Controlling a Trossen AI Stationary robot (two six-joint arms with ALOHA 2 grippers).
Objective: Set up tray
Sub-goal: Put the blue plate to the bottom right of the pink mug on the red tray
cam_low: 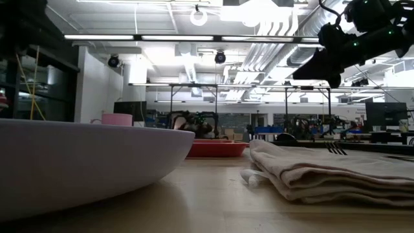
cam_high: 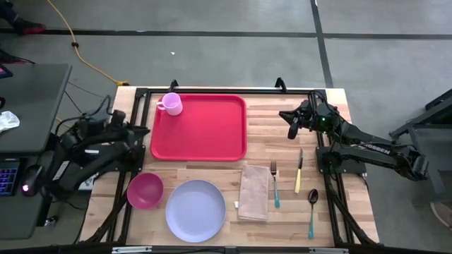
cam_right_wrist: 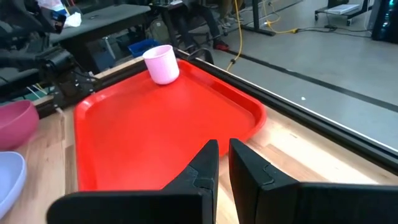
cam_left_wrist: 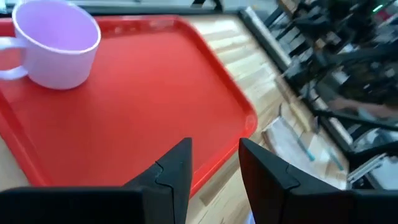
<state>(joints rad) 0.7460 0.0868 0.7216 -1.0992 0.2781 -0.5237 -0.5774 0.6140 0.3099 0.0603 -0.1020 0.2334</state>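
Currently the red tray [cam_high: 205, 130] lies at the far middle of the table [cam_high: 282, 141], a pale mug [cam_high: 170, 104] in its far-left corner. Left gripper [cam_high: 141, 130] waits just left of it, fingers slightly apart; right gripper [cam_high: 292, 127] hovers to its right, fingers narrowly apart.

red tray [cam_high: 205, 130], flat on table's far half, rim raised

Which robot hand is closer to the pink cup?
Left. The left gripper sits just off the tray's left edge, near the cup. The right gripper waits past the tray's right side.
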